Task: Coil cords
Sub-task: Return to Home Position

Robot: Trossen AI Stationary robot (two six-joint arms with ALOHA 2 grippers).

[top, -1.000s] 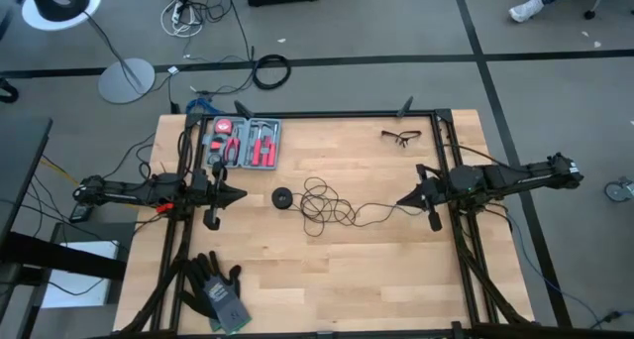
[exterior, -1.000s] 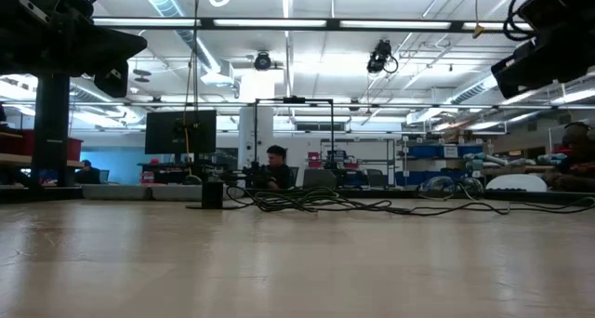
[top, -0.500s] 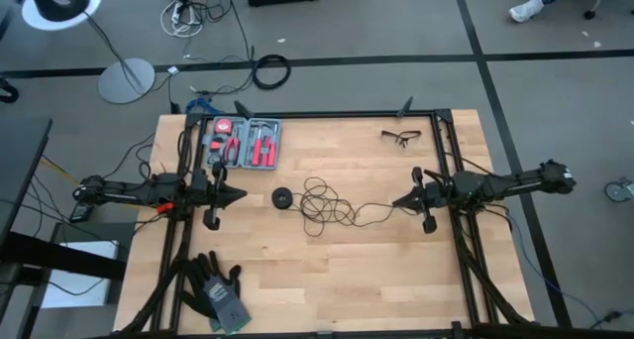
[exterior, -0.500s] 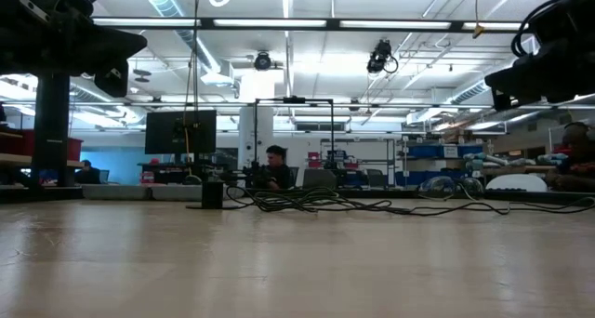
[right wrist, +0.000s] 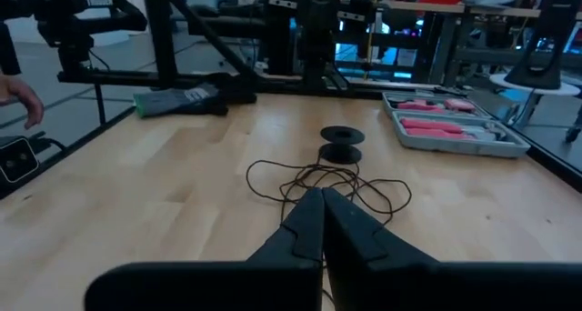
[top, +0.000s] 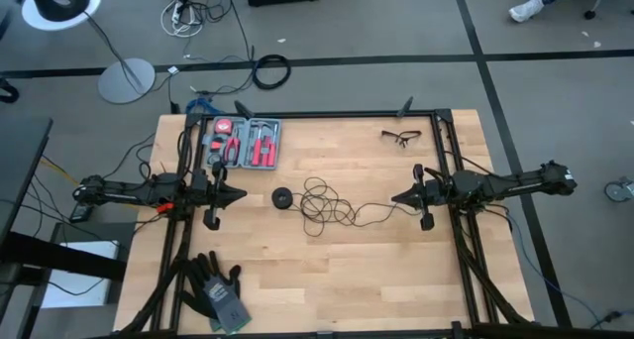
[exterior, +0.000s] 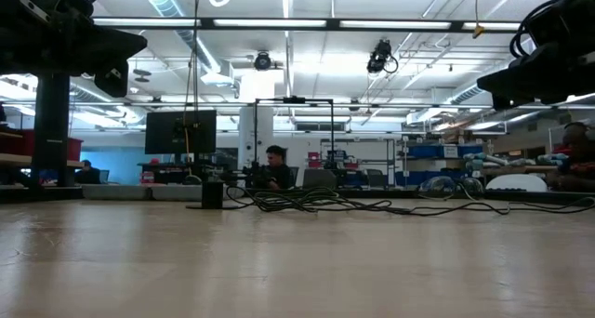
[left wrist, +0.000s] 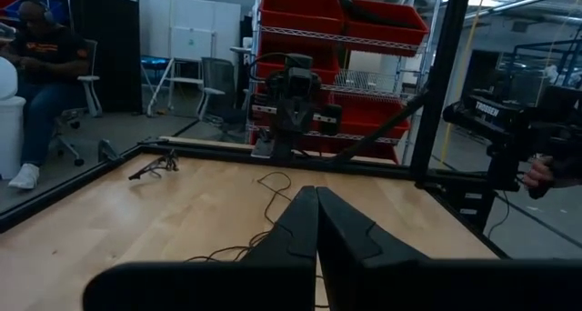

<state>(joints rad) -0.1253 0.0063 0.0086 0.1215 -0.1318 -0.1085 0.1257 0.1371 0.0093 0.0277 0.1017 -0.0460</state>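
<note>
Left arm (exterior: 65, 39) and right arm (exterior: 548, 53) cropped at top, cord (right wrist: 332, 176) end hidden behind right hand (right wrist: 320, 195)

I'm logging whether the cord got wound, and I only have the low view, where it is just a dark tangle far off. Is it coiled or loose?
Observer: Loose. From above, the thin black cord lies in tangled loops on the table, not wound on the puck beside it.
Operator: Where are the pincers?
Observer: The left pincer sits left of the puck and the right pincer right of the loops, pointing at each other.
Operator: Open or shut?
Observer: The wrist views show both shut.
</note>
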